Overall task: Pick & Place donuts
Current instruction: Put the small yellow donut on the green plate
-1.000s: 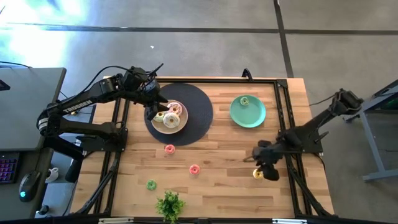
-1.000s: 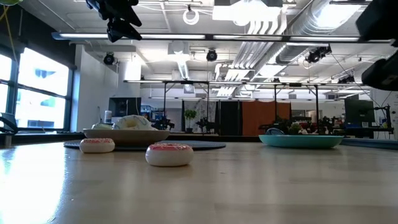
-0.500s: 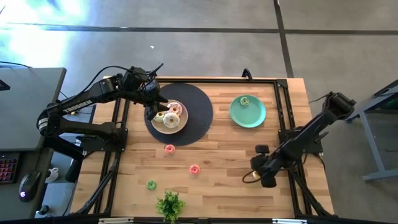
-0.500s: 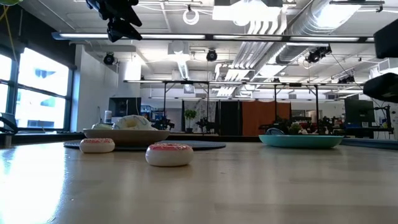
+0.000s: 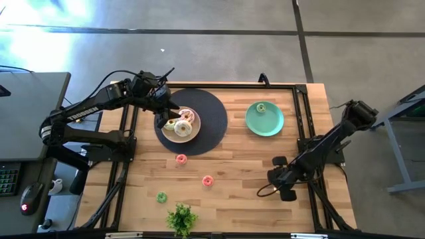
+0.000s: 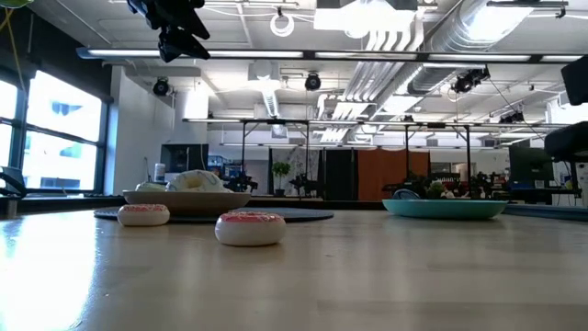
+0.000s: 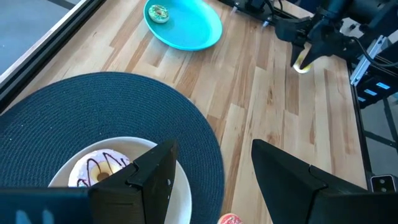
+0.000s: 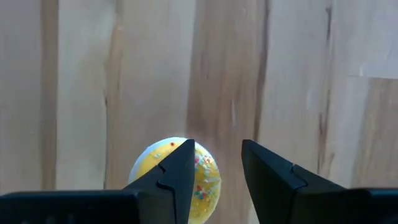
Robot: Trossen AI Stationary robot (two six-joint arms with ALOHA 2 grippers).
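White lettering on the left arm (image 5: 78, 114), too small to read. Wooden surface (image 5: 232, 159), concrete floor around it. Right gripper (image 8: 214, 171) low over the table's front right part, fingers released; yellow donut (image 8: 177, 177) against one finger, partly between them. Left gripper (image 7: 211, 180), fingers released, over the beige plate (image 5: 179, 129).

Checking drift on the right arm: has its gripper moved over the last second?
Yes. In the high view the right gripper has shifted slightly toward the table's near edge, farther from the teal plate, and now hides the yellow donut.
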